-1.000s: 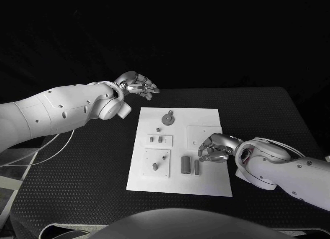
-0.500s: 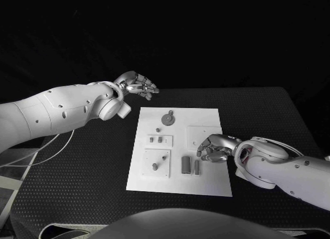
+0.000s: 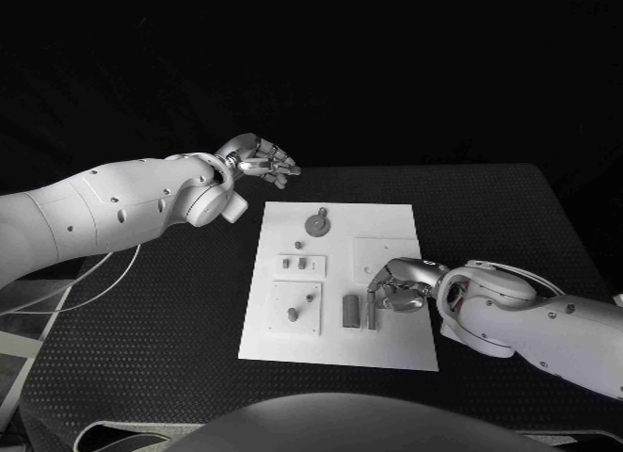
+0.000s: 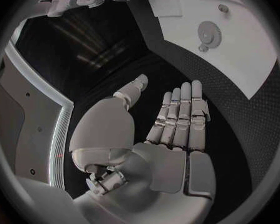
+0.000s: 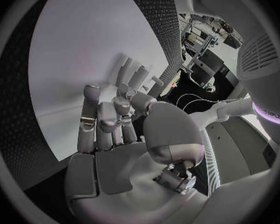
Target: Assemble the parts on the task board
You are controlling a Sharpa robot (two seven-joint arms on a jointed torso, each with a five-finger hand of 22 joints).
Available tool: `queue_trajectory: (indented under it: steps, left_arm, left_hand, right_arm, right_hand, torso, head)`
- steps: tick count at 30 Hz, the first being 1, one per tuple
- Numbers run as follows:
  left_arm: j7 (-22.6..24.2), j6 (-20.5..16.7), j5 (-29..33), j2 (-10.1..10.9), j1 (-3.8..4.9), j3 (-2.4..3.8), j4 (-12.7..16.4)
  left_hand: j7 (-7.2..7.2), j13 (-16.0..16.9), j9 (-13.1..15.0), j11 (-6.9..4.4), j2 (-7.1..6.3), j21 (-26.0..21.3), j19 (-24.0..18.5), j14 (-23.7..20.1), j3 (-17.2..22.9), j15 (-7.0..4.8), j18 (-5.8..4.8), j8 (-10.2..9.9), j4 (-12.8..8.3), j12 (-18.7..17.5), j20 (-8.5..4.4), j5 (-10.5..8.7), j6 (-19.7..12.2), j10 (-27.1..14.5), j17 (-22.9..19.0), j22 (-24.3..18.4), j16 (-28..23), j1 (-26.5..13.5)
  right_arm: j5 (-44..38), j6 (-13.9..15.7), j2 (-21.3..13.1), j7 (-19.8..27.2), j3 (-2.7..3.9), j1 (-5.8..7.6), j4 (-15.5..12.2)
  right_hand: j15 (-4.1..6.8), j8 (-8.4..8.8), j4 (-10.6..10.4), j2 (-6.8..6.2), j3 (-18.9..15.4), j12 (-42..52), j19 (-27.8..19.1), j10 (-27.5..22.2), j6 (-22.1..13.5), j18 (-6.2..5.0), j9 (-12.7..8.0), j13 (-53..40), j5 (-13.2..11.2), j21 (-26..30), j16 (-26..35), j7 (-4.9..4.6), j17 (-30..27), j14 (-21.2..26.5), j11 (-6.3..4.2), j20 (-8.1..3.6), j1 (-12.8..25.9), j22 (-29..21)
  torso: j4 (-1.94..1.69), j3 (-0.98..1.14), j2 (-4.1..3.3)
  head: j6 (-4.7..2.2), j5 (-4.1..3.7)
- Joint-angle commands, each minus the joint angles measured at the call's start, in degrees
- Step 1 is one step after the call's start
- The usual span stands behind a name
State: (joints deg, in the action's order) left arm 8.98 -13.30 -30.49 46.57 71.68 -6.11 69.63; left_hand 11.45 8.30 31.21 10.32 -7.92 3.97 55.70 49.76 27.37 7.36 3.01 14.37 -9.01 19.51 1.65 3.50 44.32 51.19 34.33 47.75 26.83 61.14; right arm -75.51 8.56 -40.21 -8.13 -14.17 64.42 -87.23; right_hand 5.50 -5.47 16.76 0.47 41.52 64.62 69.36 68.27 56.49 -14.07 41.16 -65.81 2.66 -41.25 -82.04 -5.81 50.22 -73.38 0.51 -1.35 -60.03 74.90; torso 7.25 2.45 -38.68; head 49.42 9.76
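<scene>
While left hand (image 3: 258,158) spreads empty | right hand (image 3: 400,285) curls empty over flat white task board (image 3: 393,221)

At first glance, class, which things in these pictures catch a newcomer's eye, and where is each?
The white task board stands out in the middle of the black table, with small grey parts on it. The right hand hovers low over the board's right half, beside the two upright bars. The left hand hangs raised off the board's far left corner, holding nothing.
</scene>
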Motion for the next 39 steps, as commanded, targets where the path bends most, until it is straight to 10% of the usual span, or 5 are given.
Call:
queue_trajectory:
  steps: [1,18,39]
  left_arm:
    - [0.55,0.74,0.09,-0.04,0.05,0.02,0.06]
    - [0.49,0.67,0.09,0.18,0.05,0.02,0.17]
    - [0.43,0.79,0.09,0.29,0.05,0.02,0.31]
  left_hand:
    - [0.73,-0.09,-0.05,-0.11,-0.13,0.19,-0.14,0.5,0.0,0.05,1.09,0.29,0.21,0.39,0.06,-0.19,-0.23,-0.23,0.09,-0.09,-0.24,-0.04]
    - [0.74,-0.12,-0.08,-0.1,-0.15,0.19,-0.14,0.51,-0.02,0.05,1.09,0.29,0.24,0.4,0.06,-0.19,-0.27,-0.25,0.13,-0.1,-0.28,-0.06]
    - [0.74,-0.15,-0.09,-0.1,-0.17,0.18,-0.15,0.52,-0.02,0.04,1.09,0.29,0.23,0.41,0.05,-0.19,-0.28,-0.26,0.17,-0.11,-0.32,-0.02]
  right_arm:
    - [-0.45,-1.88,0.42,0.65,0.0,-0.17,0.53]
    - [-0.82,-0.95,0.74,0.67,0.0,-0.62,0.49]
    - [-8.87,2.99,1.52,0.24,0.01,-1.73,1.54]
  right_hand:
    - [-0.07,-0.3,-0.02,0.49,0.42,0.36,-0.19,0.01,-0.94,-0.93,-0.1,0.09,0.1,-0.38,-0.03,-1.39,0.09,0.0,0.22,0.22,0.12,1.22]
    - [0.03,-0.56,0.0,0.63,0.51,0.44,-0.23,0.0,-0.51,-0.93,-0.23,0.12,0.1,-0.5,-0.07,-1.28,0.11,0.01,0.11,0.23,0.47,1.21]
    - [1.83,-4.73,0.05,-4.34,-0.5,0.55,0.07,1.02,5.21,-0.93,1.15,0.64,0.09,-0.86,-0.04,0.79,0.05,-0.16,-1.83,-0.36,-2.14,1.0]
  torso:
    - [0.05,0.02,0.0]
    - [0.02,0.06,0.01]
    - [0.0,0.03,-0.01]
  head:
    - [0.1,0.01]
    - [0.43,0.09]
    - [0.58,0.13]
